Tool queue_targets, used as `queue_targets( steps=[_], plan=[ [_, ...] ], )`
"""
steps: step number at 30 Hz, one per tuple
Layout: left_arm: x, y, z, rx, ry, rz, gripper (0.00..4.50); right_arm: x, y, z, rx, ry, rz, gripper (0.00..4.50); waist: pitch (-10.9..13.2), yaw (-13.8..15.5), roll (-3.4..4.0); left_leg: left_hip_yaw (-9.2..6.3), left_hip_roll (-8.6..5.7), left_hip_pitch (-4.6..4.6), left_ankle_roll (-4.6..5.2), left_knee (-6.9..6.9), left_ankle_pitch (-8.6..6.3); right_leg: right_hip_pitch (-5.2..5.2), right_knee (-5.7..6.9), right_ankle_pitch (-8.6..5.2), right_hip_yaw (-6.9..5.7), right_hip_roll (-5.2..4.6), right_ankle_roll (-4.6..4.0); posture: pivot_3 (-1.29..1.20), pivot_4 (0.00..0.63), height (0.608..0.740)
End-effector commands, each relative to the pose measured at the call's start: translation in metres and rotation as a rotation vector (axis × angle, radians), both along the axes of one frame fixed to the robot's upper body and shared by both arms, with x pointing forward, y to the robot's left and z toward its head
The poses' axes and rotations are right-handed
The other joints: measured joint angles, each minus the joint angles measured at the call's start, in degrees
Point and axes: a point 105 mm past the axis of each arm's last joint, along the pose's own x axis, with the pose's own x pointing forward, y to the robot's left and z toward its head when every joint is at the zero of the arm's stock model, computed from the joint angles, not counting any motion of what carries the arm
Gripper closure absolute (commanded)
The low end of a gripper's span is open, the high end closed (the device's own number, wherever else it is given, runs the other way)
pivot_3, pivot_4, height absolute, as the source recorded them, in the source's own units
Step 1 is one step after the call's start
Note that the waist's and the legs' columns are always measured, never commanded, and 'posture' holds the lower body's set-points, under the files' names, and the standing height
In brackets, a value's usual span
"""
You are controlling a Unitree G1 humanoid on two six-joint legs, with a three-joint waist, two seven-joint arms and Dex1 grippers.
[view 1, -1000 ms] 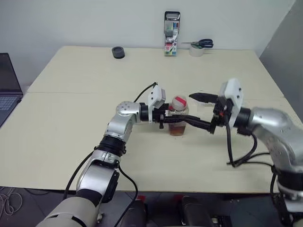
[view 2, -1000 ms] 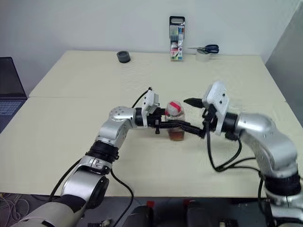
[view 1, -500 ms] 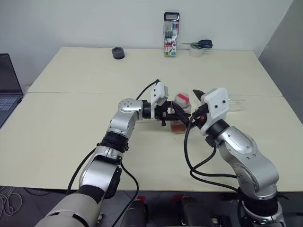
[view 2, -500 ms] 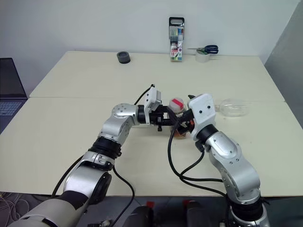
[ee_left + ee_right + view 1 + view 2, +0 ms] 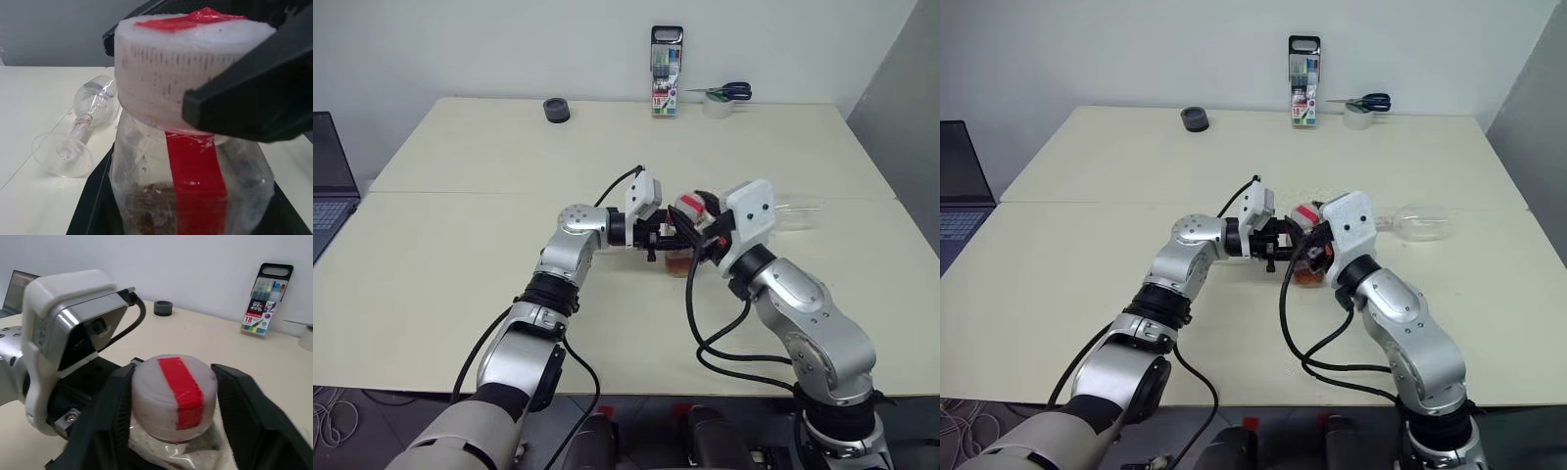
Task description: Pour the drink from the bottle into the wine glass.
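While my left claw [image 5: 668, 238] stays out of it, clamped around the body of the small clear plastic bottle [image 5: 682, 247] with the red label strip, my right claw [image 5: 172, 396] sits with one black finger [image 5: 105, 404] on each side of the bottle's white cap [image 5: 173, 394], close against it; I cannot tell whether they press it. The bottle stands upright on the pale cream surface [image 5: 450, 245], near the middle, with the reddish-brown drink [image 5: 678, 264] low in its base. The clear stemmed wine glass [image 5: 1415, 222] lies on its side to the bottle's right, well apart from it. A case of coloured markers [image 5: 668, 56] stands at the far edge.
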Motion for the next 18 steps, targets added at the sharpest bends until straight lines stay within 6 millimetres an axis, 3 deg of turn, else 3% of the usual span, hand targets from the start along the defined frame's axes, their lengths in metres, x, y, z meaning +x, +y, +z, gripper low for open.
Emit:
queue_targets(
  steps=[1,4,7,11,16,18],
  plan=[
    [-0.004,0.000,0.010,-0.012,-0.052,-0.027,2.74,-0.003,0.000,0.014,0.008,-0.068,0.007,2.60,0.0,0.0,0.00,0.00,0.00,0.00,0.00,0.00,0.00,0.00,0.00,0.00,0.00,0.00,0.00,0.00,0.150,0.740],
    [-0.006,0.000,0.008,-0.005,-0.045,-0.039,2.74,-0.005,0.005,0.012,-0.063,-0.091,0.077,2.60,0.0,-0.1,0.00,0.00,0.00,0.00,0.00,0.00,0.00,0.00,0.00,0.00,0.00,0.00,0.00,0.00,0.150,0.740],
    [-0.011,0.000,0.006,0.003,-0.036,-0.068,2.74,-0.004,0.005,0.017,-0.137,-0.107,0.301,2.60,0.0,-0.3,0.00,0.06,-0.02,0.01,0.01,0.02,-0.01,0.01,-0.04,0.00,0.03,-0.01,0.00,0.00,0.150,0.740],
    [-0.012,0.002,0.009,0.012,-0.042,-0.085,2.74,0.008,-0.008,0.016,-0.270,0.012,0.604,2.60,0.0,-0.5,0.00,0.05,-0.02,0.06,0.05,0.01,-0.01,0.08,-0.06,0.00,0.01,-0.01,0.00,0.00,0.150,0.740],
    [-0.011,0.005,0.010,0.010,-0.048,-0.074,2.74,0.018,-0.017,0.018,-0.275,0.099,0.675,2.60,0.0,-0.7,0.01,0.01,0.03,0.10,0.05,-0.08,-0.01,0.08,-0.07,0.00,-0.04,0.02,-0.01,0.00,0.150,0.740],
    [-0.009,0.006,0.011,0.004,-0.046,-0.057,2.74,0.022,-0.023,0.022,-0.270,0.064,0.618,1.88,0.0,-0.7,0.01,0.00,0.03,0.07,0.04,-0.07,0.00,0.06,-0.06,0.00,-0.04,0.00,-0.01,0.00,0.150,0.740]
  ],
)
